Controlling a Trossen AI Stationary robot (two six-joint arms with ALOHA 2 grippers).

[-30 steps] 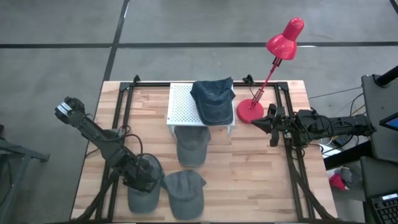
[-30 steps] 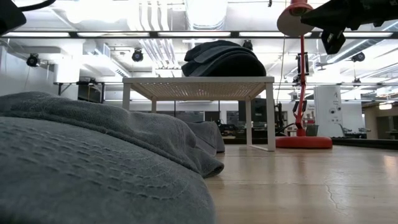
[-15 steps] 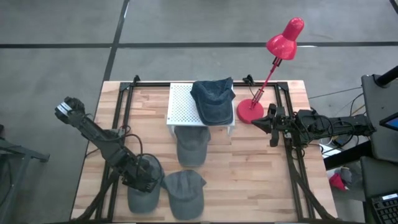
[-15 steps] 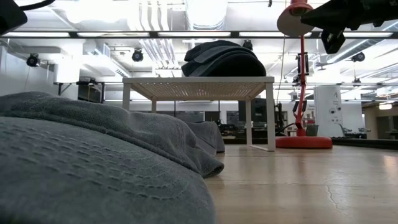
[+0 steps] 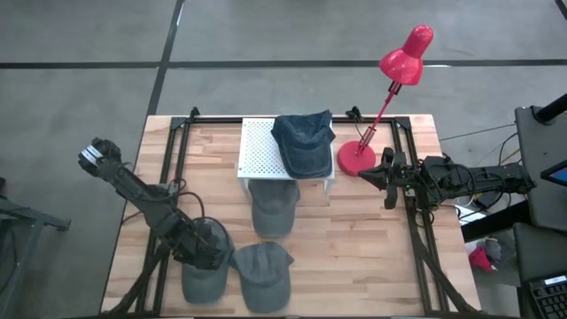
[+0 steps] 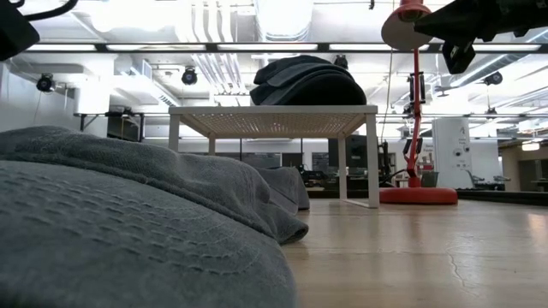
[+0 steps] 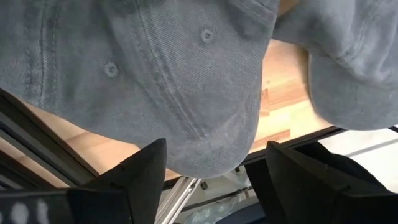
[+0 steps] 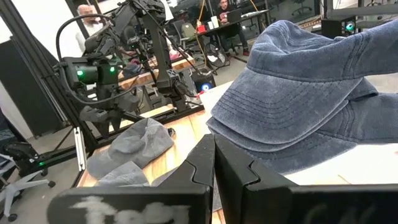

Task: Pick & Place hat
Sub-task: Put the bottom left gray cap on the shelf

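i've got the left gripper [image 5: 205,251] low at the front-left of the table [image 5: 354,257], right over the grey cap [image 5: 204,276] there. in the left wrist view its fingers [image 7: 134,177] stand spread wide w/ the cap's crown [image 7: 161,74] between and past them, nothing pinched. can't tell if the tips touch the fabric. eyelets and seam stitching show on the crown, no logo or text readable.

second grey cap [image 5: 262,275] lies just beside the first one, to its right, edges touching or overlapping, can't tell which. third grey cap [image 5: 272,209] sits mid-table, partly under the front edge of the white perforated rack [image 5: 261,149]. stack of at least two blue denim caps [image 5: 304,143] rests on top of the rack, right side, brim hanging a bit over the edge.

red desk lamp [image 5: 381,97] stands w/ its base just right of the rack, head tilted up and back.

right gripper [image 5: 379,178] is parked at the right side of the table near the lamp base, jaws pressed together, holding nothing. right wrist view looks past them at the blue caps [image 8: 298,93] close up, grey caps beyond.

low view's lower left is filled by grey cap fabric [image 6: 128,231], w/ rack [image 6: 274,120] and blue caps behind it.

people show in the room beyond the table, too blurry for detail. no brand, label or writing legible anywhere i can see.
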